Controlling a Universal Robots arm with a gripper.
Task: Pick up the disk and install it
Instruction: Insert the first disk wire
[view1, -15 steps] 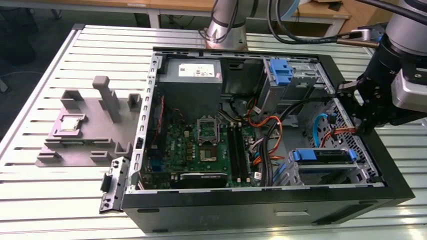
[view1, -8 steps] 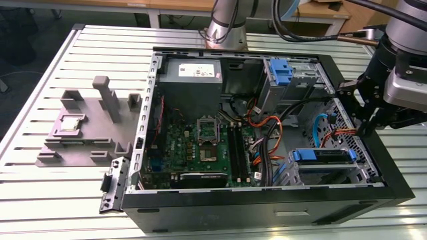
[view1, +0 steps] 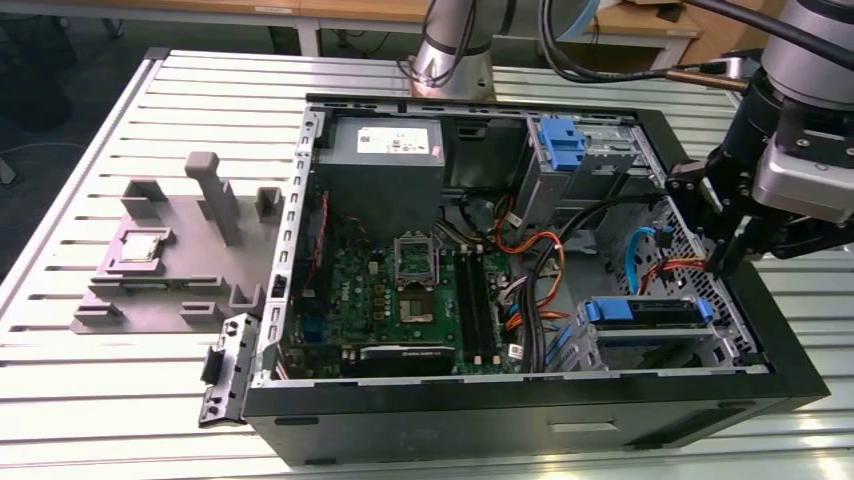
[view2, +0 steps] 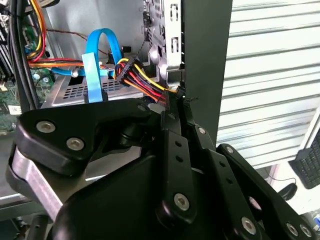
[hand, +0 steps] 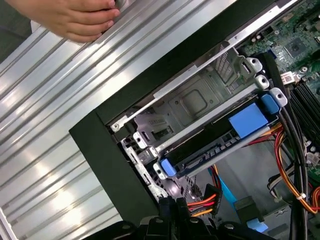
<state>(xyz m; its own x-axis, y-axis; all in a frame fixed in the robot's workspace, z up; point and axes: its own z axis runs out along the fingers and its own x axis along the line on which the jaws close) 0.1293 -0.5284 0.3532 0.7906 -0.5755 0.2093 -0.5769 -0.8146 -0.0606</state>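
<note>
On the slatted table (view1: 120, 400), the open computer case (view1: 534, 420) holds the disk (view1: 646, 312); the fingers (view2: 176, 107) are together.

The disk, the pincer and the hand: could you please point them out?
disk (hand: 220, 140): first wrist view, its dark side edge.
pincer (view2: 176, 97): second wrist view, at the fingertips.
hand (hand: 70, 17): first wrist view, its back.

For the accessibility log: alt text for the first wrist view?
A blue-framed disk sits in the drive cage at a corner of the open computer case, with orange and black cables beside it. A person's hand rests on the slatted metal table outside the case.
</note>
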